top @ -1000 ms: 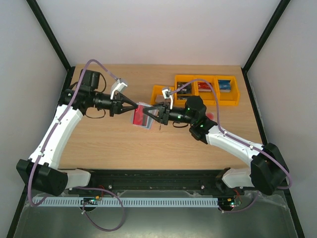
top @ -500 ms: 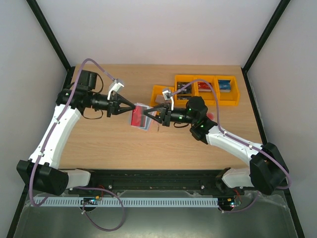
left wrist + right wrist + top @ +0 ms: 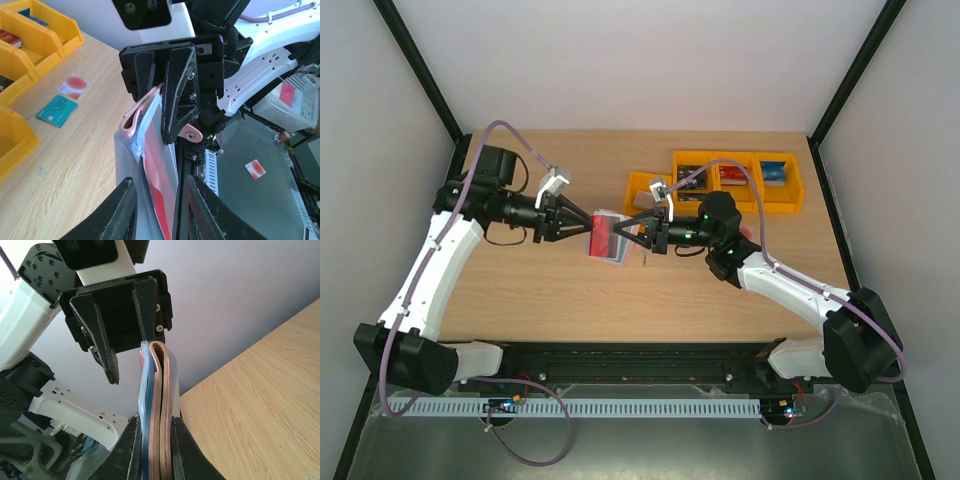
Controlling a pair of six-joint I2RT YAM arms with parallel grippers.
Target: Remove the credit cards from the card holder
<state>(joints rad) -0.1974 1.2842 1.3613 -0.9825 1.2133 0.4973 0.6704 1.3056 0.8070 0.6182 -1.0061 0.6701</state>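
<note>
Clamping card holder [image 3: 161,390]: right hand [image 3: 153,426] | left hand [image 3: 584,222] parted, straddling credit cards [image 3: 161,210]

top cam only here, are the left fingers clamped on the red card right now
Observer: No. The right wrist shows the left fingers apart, one well clear of the blue-grey card.
Operator: and the holder, is the right grip solid
Observer: The right fingers are shut on the holder, its snap tab hanging loose.
Operator: any card lying loose that i cant see
Observer: A teal card lies by the yellow bins.
</note>
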